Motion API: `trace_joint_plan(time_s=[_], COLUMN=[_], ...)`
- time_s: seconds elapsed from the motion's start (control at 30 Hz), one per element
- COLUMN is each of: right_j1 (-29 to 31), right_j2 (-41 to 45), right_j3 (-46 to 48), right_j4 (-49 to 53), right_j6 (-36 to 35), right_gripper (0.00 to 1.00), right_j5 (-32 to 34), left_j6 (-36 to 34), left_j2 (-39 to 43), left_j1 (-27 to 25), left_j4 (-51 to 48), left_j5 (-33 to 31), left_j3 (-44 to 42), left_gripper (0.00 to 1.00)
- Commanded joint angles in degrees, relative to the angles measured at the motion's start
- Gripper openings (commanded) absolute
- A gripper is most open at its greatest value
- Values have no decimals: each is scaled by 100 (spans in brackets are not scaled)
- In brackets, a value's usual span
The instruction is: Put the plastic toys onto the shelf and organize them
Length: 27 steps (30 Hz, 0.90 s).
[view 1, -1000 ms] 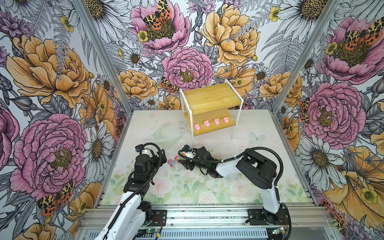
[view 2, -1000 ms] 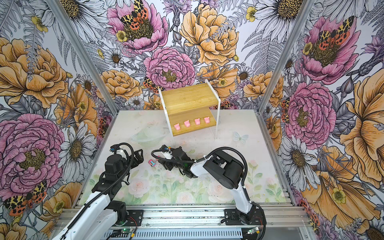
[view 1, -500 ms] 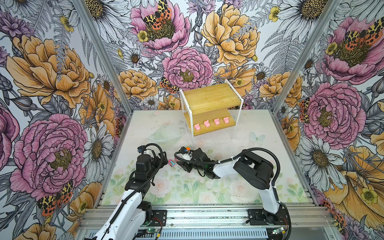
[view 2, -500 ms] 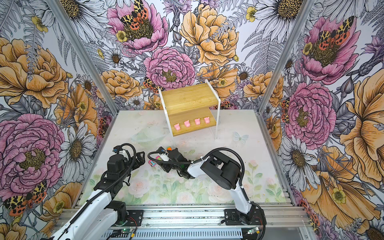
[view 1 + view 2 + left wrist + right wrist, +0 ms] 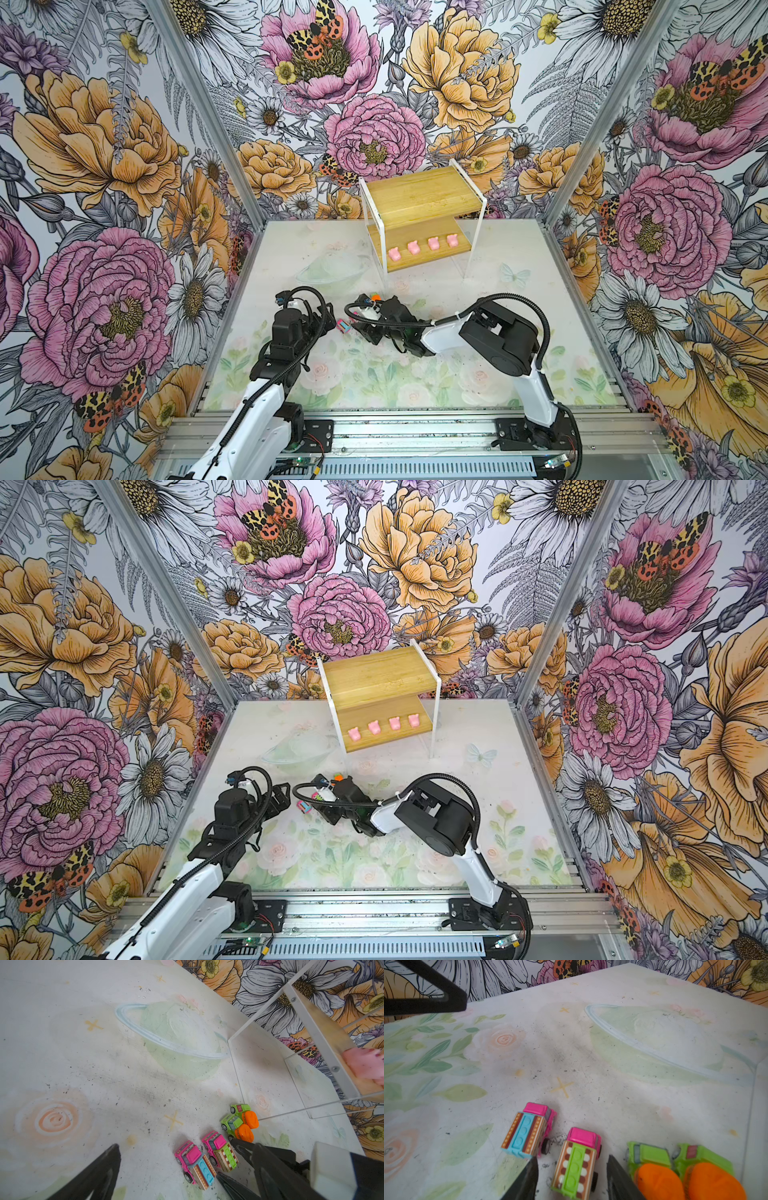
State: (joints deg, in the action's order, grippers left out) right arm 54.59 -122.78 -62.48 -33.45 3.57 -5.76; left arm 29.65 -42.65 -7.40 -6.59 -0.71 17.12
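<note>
While the left end effector point(image 5: 326, 318) hangs spread wide and empty over the surface point(image 5: 415, 374), a teal-backed pink car point(image 5: 527, 1134) stands near it. Next, the right end effector point(image 5: 571, 1159) is partly open, its fingers straddling the green-backed pink car point(image 5: 577, 1167) without gripping it. Two orange-and-green cars point(image 5: 652, 1167) sit side by side beyond. Four pink pigs point(image 5: 413, 248) line the lower board of the shelf point(image 5: 419, 199).

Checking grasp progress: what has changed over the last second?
The right gripper shifted left, narrowed, and now straddles the green-backed pink car without clamping it. The open left gripper, the blue-backed pink car and four pink pigs on the shelf stayed put.
</note>
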Motion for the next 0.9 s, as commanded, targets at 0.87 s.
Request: trace_joint_plan(time_s=[0.87], right_j1=[-70], right_j2=[-291], right_j3=[-247], right_j4=[-170], right_j6=[140], right_gripper=[40], right_j5=[27], left_j6=[-47], left_j2=[-221], left_j1=[92], left_j4=[276], left_j5=[117], left_j3=[-51], left_gripper=[99])
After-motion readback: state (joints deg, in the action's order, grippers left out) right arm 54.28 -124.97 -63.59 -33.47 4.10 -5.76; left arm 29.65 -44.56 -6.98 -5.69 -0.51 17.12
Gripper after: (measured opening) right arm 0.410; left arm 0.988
